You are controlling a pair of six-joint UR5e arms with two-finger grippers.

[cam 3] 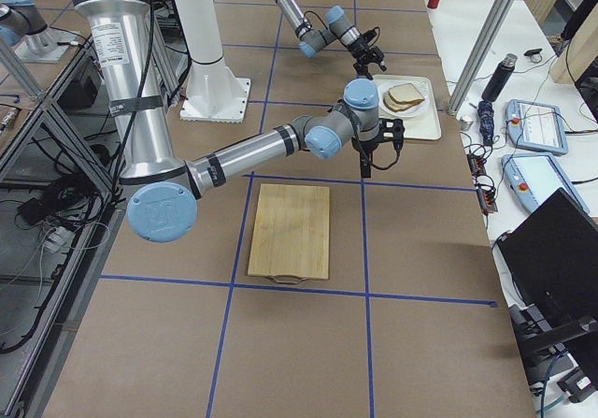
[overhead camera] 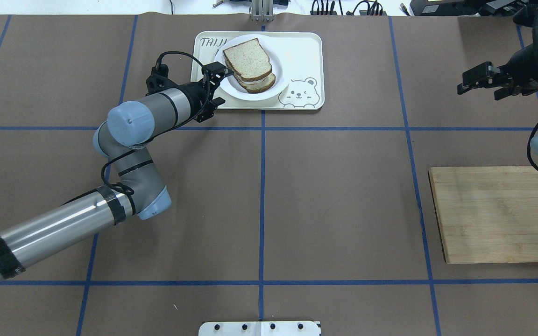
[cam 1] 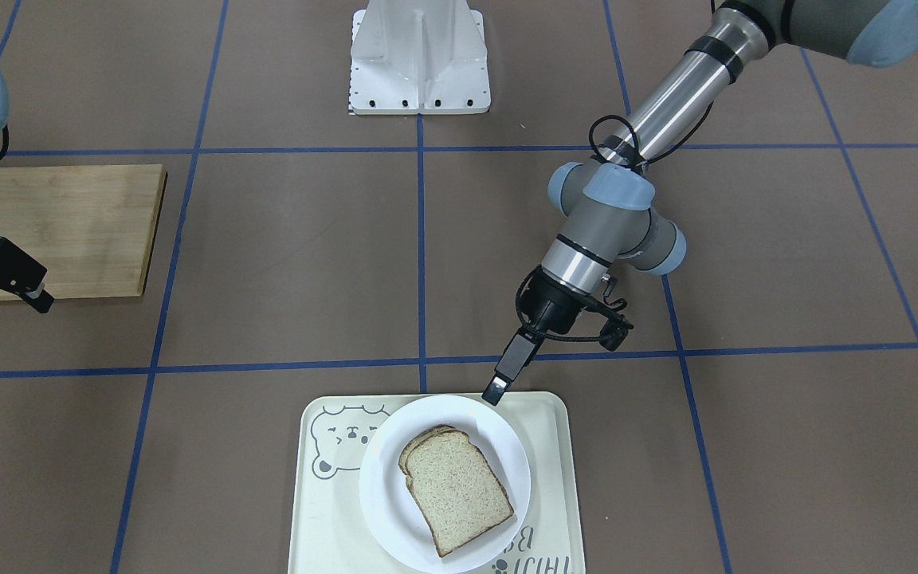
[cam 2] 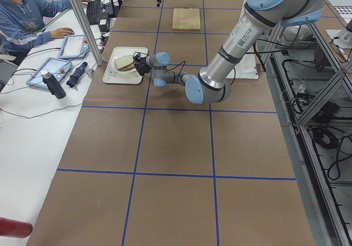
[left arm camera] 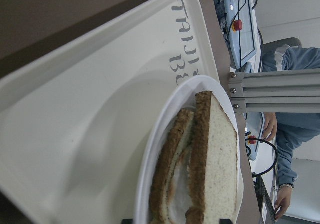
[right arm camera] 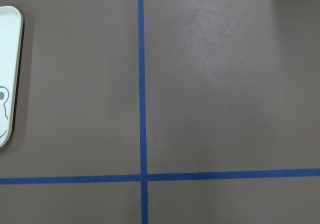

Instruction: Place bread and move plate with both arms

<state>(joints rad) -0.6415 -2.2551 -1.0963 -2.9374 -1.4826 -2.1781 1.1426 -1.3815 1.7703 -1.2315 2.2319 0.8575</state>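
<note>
The bread [cam 1: 459,486] lies on top of another slice, with something white between them, on the white plate [cam 1: 443,414]. The plate sits on a cream tray with a bear drawing [cam 1: 323,510]. My left gripper [cam 1: 495,392] is at the plate's rim on the robot's side, turned on its side and low over the tray. In the left wrist view the bread [left arm camera: 222,159] and the plate are right of centre, and dark fingertips show wide apart at the bottom edge, so it is open. My right gripper [cam 1: 1,299] is open and empty, far from the plate, above the bare table.
A wooden cutting board [overhead camera: 498,214] lies on the robot's right side, below the right arm. The white robot base mount [cam 1: 419,60] stands at the table's near edge. The tray [overhead camera: 304,51] sits at the far edge, with operators' gear behind it.
</note>
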